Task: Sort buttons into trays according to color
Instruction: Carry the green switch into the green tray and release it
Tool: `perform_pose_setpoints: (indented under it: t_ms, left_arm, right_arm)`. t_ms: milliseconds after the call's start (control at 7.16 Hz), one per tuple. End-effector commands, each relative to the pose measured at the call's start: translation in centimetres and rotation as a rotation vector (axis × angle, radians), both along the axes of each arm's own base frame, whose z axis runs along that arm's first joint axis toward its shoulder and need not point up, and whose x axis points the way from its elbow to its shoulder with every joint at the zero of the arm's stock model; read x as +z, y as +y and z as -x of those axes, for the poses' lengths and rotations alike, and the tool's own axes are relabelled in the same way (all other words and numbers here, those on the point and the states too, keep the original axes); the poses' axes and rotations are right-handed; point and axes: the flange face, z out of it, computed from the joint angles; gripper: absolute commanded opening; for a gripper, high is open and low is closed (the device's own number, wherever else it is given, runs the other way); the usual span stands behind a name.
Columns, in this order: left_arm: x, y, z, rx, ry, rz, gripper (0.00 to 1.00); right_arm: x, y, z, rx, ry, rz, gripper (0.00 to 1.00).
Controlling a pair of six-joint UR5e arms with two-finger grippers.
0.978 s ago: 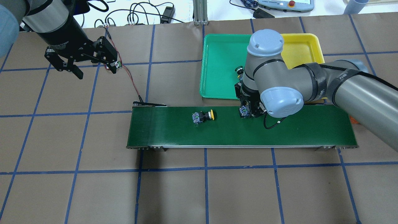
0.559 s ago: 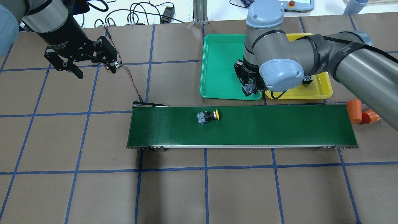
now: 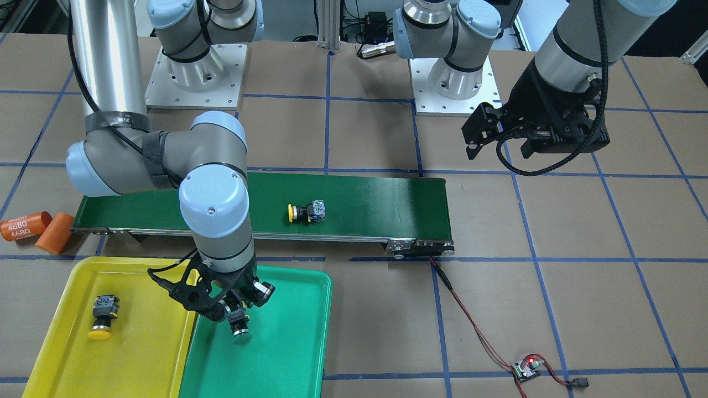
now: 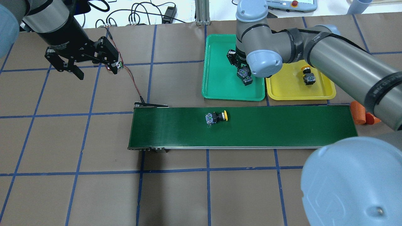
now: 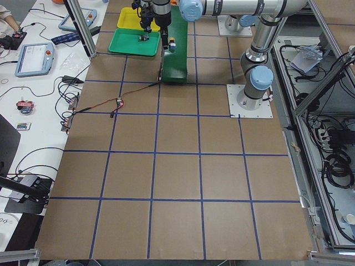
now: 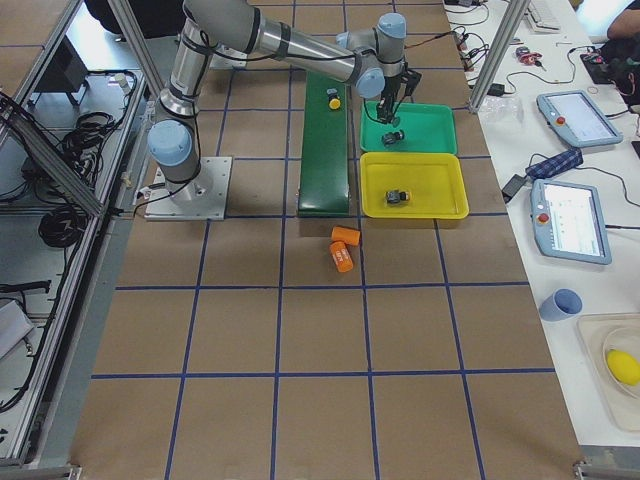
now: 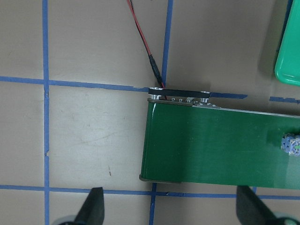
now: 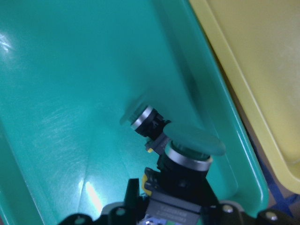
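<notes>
One green button [image 8: 187,153] sits pinched in the right pincer [image 3: 235,312] — a second button [image 8: 144,120] lies just beyond its tips — while the left pincer [image 7: 171,212] hangs spread.

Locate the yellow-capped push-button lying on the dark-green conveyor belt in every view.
Exterior front-facing: yellow-capped push-button mid-belt, cap pointing view-left.
Overhead exterior: mid-belt, cap view-right.
Exterior left: tiny, top centre.
Exterior right: top centre.
Left wrist: only its grey end, right edge.
Right wrist: not in it.
Shared landmark: dark-green conveyor belt.
</notes>
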Motion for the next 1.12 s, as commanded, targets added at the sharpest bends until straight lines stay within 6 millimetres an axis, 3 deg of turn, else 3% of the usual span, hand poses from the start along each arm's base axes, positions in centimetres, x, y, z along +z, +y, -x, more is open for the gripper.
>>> perform_pose_setpoints:
  t_ms: [0,419,559,699,839,978]
  left_arm:
    - [0.0,0.0,0.0,0.001,0.0,-0.002,1.0]
    - [0.0,0.0,-0.1,0.002,0.0,-0.002,1.0]
    - [0.0,0.0,-0.1,0.002,0.0,0.0,1.0]
    - [0.0,0.0,-0.1,0.002,0.0,-0.002,1.0]
    - [0.0,0.0,-0.1,0.001,0.0,-0.002,1.0]
    - [0.0,0.0,-0.1,0.002,0.0,0.0,1.0]
  right_arm:
    - [-1.3,-0.6,-1.3,0.164,0.013,0.009,0.0]
    - [-3.0,-0.7,-2.8,0.255,-0.002,0.024,0.01]
    - [-3.8,-1.1,-2.9,0.271,-0.001,0.043,0.69]
    - [-3.7,-1.3,-2.9,0.275,-0.004,0.051,1.0]
    - [-3.1,-1.2,-2.7,0.273,-0.003,0.058,1.0]
    - [-1.2,-1.1,-2.0,0.259,0.0,0.074,1.0]
